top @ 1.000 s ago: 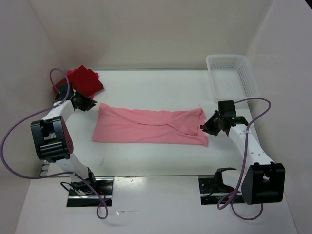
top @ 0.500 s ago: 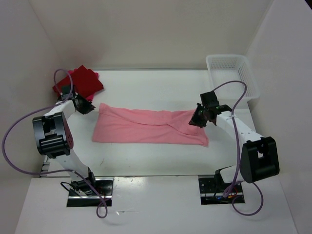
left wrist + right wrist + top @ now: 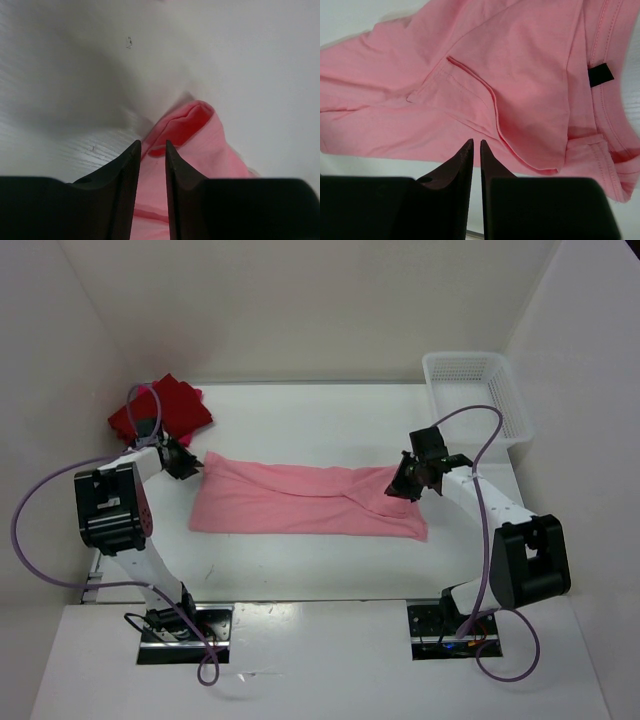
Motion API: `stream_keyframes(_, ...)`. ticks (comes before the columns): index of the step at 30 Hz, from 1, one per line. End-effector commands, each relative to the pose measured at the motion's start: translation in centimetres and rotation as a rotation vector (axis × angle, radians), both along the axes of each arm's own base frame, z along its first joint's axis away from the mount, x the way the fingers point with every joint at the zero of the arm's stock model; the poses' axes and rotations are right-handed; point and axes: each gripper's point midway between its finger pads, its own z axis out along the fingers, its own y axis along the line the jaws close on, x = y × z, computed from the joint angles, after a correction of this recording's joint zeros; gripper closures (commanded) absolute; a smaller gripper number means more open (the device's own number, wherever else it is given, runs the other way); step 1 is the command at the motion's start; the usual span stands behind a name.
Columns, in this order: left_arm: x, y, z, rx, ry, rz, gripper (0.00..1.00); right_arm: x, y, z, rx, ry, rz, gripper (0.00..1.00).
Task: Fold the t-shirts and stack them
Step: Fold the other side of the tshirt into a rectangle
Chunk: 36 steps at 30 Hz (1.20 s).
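1. Two sets of jaws are in view, the left low at the table (image 3: 300, 420), the right held above it. The left jaws stand apart by a narrow gap. Their fingertips (image 3: 134, 150) sit right at the edge of the light pink t-shirt (image 3: 200, 145), where its corner is folded up into a small raised lip. I cannot tell whether any cloth is nipped.
2. The right jaws are nearly together, with only a thin slit between the fingertips (image 3: 466, 150). The tips are over one edge of the light pink t-shirt (image 3: 520, 75). I cannot tell whether cloth is caught in the slit.
3. On the right wrist camera, the collar with its black label (image 3: 601, 75) lies right of the tips. A stitched hem runs diagonally across the cloth.
4. From above, the light pink t-shirt (image 3: 300, 502) lies flat as a long strip across the middle of the table. The left jaws are at its far-left corner and the right jaws at its far-right end.
5. The left arm (image 3: 110, 505) and right arm (image 3: 495, 510) reach in from the near edge.
6. A red t-shirt pile (image 3: 180, 405) sits in the far-left corner, just beyond the left jaws. I cannot tell how many shirts it holds.
7. A white mesh basket (image 3: 462, 356) stands at the far right, apart from the shirts.
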Motion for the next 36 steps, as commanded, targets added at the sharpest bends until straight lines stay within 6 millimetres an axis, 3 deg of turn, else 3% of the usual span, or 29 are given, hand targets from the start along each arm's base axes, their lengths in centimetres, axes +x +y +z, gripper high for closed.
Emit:
stream_keyframes(1, 0.5, -0.6, -0.4, 0.021, -0.024, -0.054, 0.65, 1.6, 0.6, 1.4, 0.016, -0.071, 0.016, 0.85)
stream_keyframes(10, 0.1, -1.4, -0.9, 0.001, -0.021, -0.076, 0.64, 1.3, 0.8, 0.7, 0.029, -0.058, 0.027, 0.85)
stream_keyframes(20, 0.3, -1.9, -0.3, -0.020, -0.027, -0.056, 0.90, 1.5, 1.0, 0.9, 0.038, -0.065, 0.032, 0.85)
stream_keyframes(25, -0.1, -1.7, 1.4, -0.004, -0.024, -0.044, 1.00, 1.5, 1.0, 0.8, 0.033, -0.067, 0.039, 0.84)
stream_keyframes(29, -1.1, -1.8, 3.6, -0.012, -0.020, -0.015, 1.00, 1.9, 0.0, 0.1, -0.020, -0.055, 0.006, 0.84)
stream_keyframes(36, -3.8, -3.2, 5.0, -0.077, 0.083, -0.029, 1.00, 3.8, 0.0, -0.3, -0.087, -0.063, 0.055, 0.84)
